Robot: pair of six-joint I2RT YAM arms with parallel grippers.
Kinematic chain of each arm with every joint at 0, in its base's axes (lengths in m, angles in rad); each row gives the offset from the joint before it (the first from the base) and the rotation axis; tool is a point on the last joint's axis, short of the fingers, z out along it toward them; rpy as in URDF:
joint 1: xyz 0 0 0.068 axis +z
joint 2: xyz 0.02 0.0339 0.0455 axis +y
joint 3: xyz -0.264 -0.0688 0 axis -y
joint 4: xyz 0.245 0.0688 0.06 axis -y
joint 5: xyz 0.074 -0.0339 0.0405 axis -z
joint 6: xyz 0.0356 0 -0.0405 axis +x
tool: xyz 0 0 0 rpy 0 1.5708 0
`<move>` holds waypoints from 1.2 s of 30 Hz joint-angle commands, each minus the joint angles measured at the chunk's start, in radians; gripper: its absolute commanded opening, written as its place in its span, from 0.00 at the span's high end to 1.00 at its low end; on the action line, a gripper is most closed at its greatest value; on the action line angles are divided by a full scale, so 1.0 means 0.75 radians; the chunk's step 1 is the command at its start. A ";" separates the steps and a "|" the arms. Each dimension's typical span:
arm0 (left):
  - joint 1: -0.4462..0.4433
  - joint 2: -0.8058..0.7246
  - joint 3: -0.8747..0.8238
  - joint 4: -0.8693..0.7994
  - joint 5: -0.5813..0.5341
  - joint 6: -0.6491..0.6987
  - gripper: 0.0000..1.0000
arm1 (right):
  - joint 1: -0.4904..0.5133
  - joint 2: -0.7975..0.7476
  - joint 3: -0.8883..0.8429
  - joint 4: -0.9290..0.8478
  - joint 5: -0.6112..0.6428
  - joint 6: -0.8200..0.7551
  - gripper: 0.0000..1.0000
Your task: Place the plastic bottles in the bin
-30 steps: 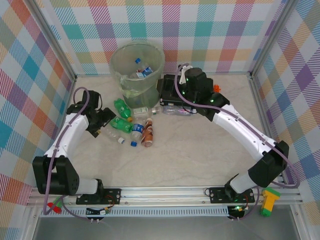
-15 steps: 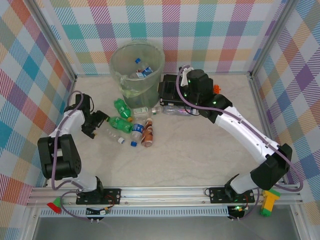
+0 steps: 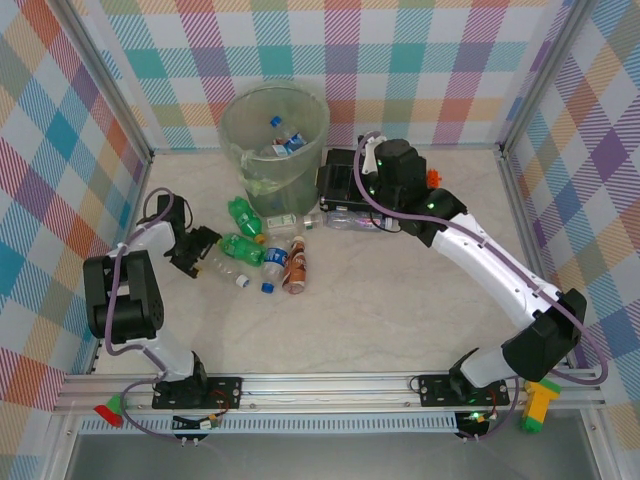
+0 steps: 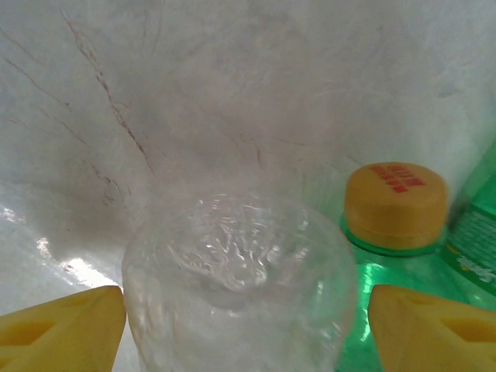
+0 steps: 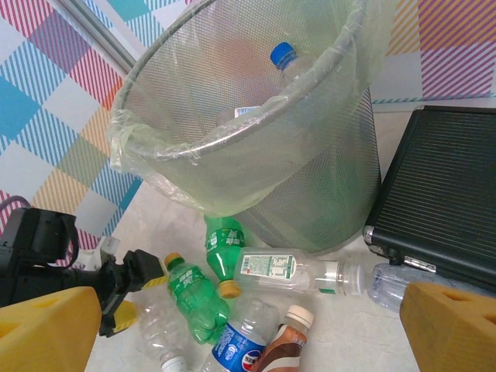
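Note:
Several plastic bottles lie by the bin (image 3: 262, 185): two green ones (image 3: 243, 214) (image 3: 243, 249), a blue-labelled one (image 3: 274, 268), a brown one (image 3: 296, 265) and clear ones. My left gripper (image 3: 203, 252) is low at the clear bottle (image 3: 222, 268). In the left wrist view that bottle's base (image 4: 240, 287) sits between the yellow fingertips (image 4: 70, 329), with a slim gap on the right, so the gripper (image 4: 246, 302) is open. My right gripper (image 3: 335, 185) hovers open over the black case, its jaws (image 5: 252, 341) holding nothing. A blue-capped bottle (image 5: 287, 58) lies in the bin (image 5: 310, 194).
A flat black case (image 3: 345, 175) lies right of the bin, with a clear bottle (image 3: 345, 218) against its front edge. A yellow-capped green bottle (image 4: 395, 201) lies close to the right of the left gripper's fingers. Checked walls enclose the table.
The left arm has lowered its gripper at the clear bottle, and its jaws have narrowed around it. The right arm has hardly moved.

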 commanded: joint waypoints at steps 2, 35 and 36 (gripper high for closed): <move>0.014 0.025 -0.018 0.029 0.026 0.001 0.25 | 0.009 -0.034 0.009 -0.011 -0.011 0.001 0.01; 0.040 -0.400 0.394 -0.253 -0.130 0.176 0.43 | 0.011 0.062 0.093 -0.046 -0.024 0.029 0.01; 0.029 -0.414 0.421 -0.250 -0.148 0.192 0.43 | 0.011 0.064 0.097 -0.049 -0.026 0.028 0.01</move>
